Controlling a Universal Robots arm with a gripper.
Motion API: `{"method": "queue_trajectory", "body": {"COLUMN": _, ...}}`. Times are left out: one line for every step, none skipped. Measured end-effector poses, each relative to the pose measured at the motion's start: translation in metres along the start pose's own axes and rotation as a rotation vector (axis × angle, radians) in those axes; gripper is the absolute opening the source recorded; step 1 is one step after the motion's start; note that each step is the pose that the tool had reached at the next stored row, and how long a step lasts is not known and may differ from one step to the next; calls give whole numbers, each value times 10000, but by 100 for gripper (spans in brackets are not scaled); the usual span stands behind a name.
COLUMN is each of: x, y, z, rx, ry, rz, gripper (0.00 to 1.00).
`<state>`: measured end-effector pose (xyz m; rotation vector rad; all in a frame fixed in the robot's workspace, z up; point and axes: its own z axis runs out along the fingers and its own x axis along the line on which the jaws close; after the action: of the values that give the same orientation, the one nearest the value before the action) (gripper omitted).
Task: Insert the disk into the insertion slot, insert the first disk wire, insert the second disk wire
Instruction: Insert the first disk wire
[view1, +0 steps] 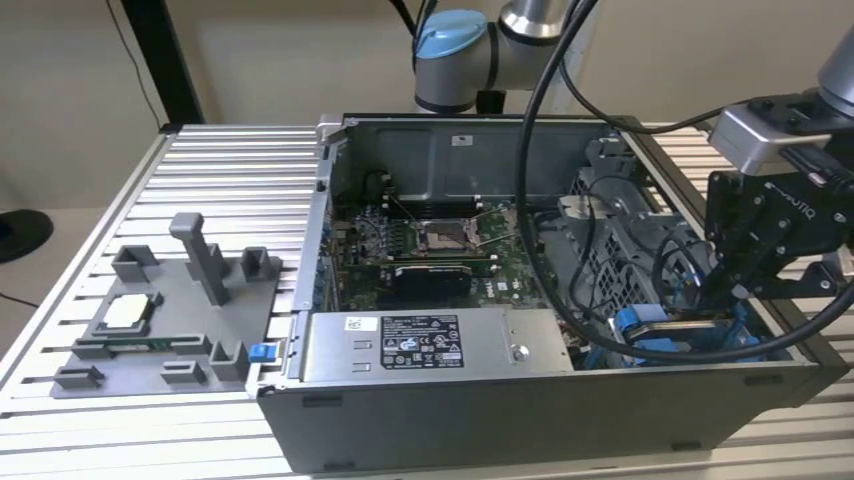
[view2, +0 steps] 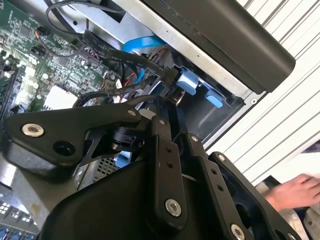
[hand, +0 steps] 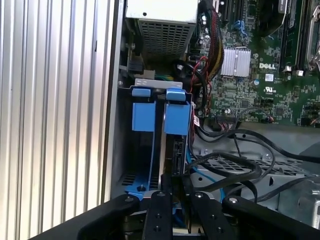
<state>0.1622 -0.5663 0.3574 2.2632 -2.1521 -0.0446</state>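
Hand (hand: 177, 181) just beside disk (hand: 176, 155) inside insertion slot (hand: 124, 150)

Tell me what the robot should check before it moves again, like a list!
1. Is the disk in the insertion slot? It stands edge-on inside, with its blue tabs showing: ok.
2. Is the gripper at the right spot? It reaches down at the slot corner of the case: ok.
3. What the gripper holds: cannot tell.
4. Are the disk wires plugged in? The black cables loop right beside the disk, but their ends are hidden: cannot tell.
5. Is everyone clear? A hand is outside the case in the second wrist view, probably too near: not ok.
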Motion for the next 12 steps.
{"method": "queue_trajectory", "body": {"x": -1, "y": -2, "z": 3, "rx": -1, "ry": 0, "rz": -1, "gripper": 0}}
{"method": "queue_trajectory", "body": {"x": -1, "y": -6, "z": 5, "rx": 0, "ry": 1, "rz": -2, "gripper": 0}}
{"method": "queue_trajectory", "body": {"x": -1, "y": -8, "z": 9, "rx": 0, "ry": 1, "rz": -1, "gripper": 0}}
{"method": "queue_trajectory", "body": {"x": -1, "y": -9, "z": 14, "rx": 0, "ry": 0, "rz": 0, "gripper": 0}}
{"method": "queue_trajectory", "body": {"x": -2, "y": -10, "z": 19, "rx": 0, "ry": 0, "rz": 0, "gripper": 0}}
{"method": "queue_trajectory", "body": {"x": -3, "y": -10, "z": 22, "rx": 0, "ry": 1, "rz": 1, "gripper": 0}}
{"method": "queue_trajectory", "body": {"x": -4, "y": -10, "z": 26, "rx": 1, "ry": 0, "rz": 0, "gripper": 0}}
{"method": "queue_trajectory", "body": {"x": -5, "y": -11, "z": 28, "rx": 2, "ry": 1, "rz": 0, "gripper": 0}}
{"method": "queue_trajectory", "body": {"x": -6, "y": -11, "z": 32, "rx": 4, "ry": -2, "rz": -3, "gripper": 0}}
{"method": "queue_trajectory", "body": {"x": -7, "y": -12, "z": 35, "rx": 6, "ry": -3, "rz": -6, "gripper": 0}}
{"method": "queue_trajectory", "body": {"x": -8, "y": -12, "z": 38, "rx": 10, "ry": -5, "rz": -9, "gripper": 0}}
{"method": "queue_trajectory", "body": {"x": -10, "y": -12, "z": 39, "rx": 13, "ry": -3, "rz": -12, "gripper": 0}}
